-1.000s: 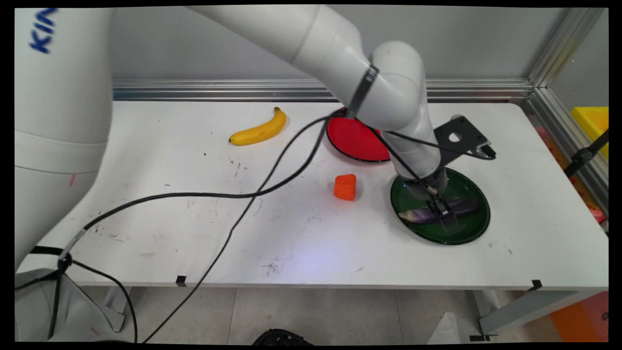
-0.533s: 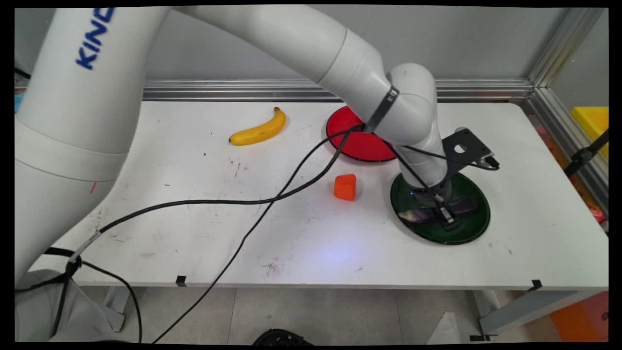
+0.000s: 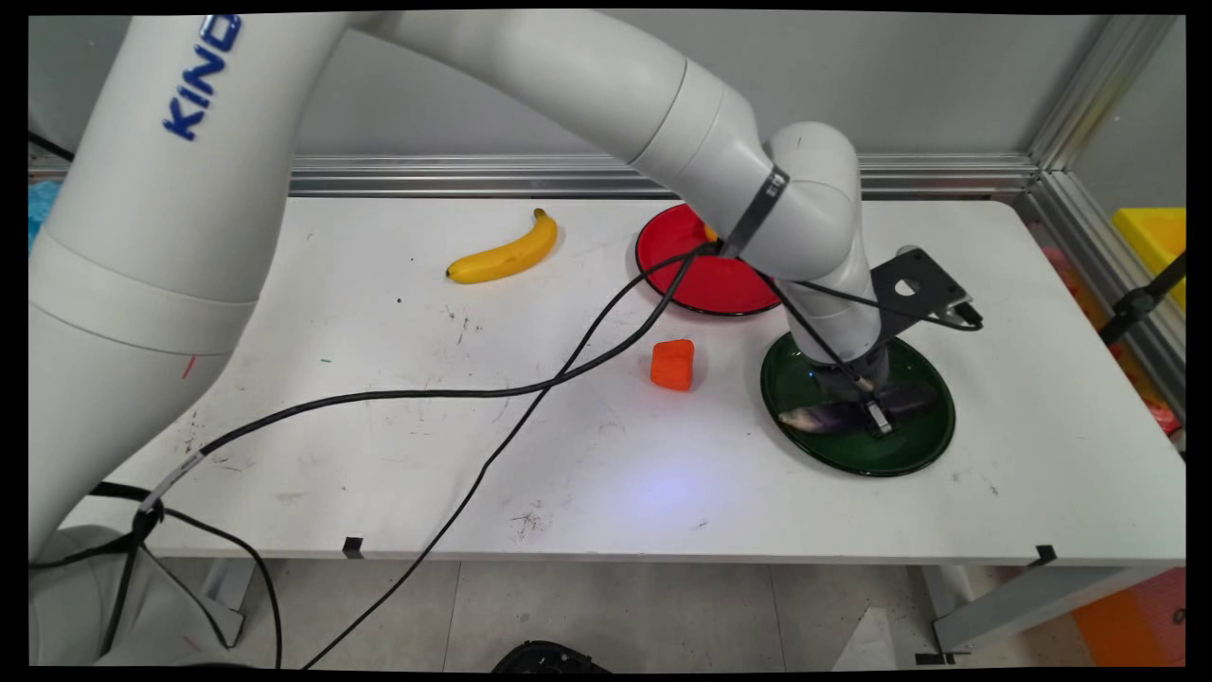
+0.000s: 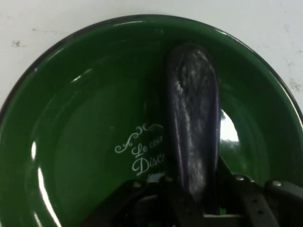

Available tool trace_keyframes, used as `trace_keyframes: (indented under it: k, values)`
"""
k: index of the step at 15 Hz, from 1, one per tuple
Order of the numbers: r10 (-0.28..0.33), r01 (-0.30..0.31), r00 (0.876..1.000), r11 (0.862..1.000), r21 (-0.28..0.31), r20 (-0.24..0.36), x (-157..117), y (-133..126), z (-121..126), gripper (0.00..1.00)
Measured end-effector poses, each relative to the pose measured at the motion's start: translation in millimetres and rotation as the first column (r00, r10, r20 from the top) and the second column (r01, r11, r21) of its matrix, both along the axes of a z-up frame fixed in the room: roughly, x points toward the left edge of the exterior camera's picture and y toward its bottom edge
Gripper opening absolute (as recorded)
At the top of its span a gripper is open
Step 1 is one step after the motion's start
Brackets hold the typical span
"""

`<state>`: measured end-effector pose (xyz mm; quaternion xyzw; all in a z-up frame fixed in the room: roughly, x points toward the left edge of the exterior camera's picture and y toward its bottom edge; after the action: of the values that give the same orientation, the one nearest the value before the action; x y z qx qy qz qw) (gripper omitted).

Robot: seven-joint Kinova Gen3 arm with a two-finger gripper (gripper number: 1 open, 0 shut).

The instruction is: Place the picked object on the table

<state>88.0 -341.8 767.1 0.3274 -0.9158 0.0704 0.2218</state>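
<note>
Eggplant (image 4: 191,118), green plate (image 4: 85,109) lettered "Le co… Disc…"

The white table (image 3: 606,445) carries 4 things directly: a yellow banana (image 3: 504,253) toward the far left, a red plate (image 3: 696,270) near the back middle, an orange block (image 3: 673,364) in front of it, and a green plate (image 3: 914,445) just right of the block

Red plate (image 3: 701,275) partly hidden by arm; eggplant (image 4: 191,123) near end hidden behind fingers (image 4: 246,198).
</note>
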Motion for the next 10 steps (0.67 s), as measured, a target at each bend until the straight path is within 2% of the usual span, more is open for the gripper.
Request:
trace_keyframes:
  k: [5,10]
  values:
    - [-0.037,0.038,0.999,0.999,-0.020,0.003,3.4,3.0,30.9,0.00]
    - [-0.085,0.086,0.995,0.996,-0.024,0.044,30.4,17.0,75.2,0.00]
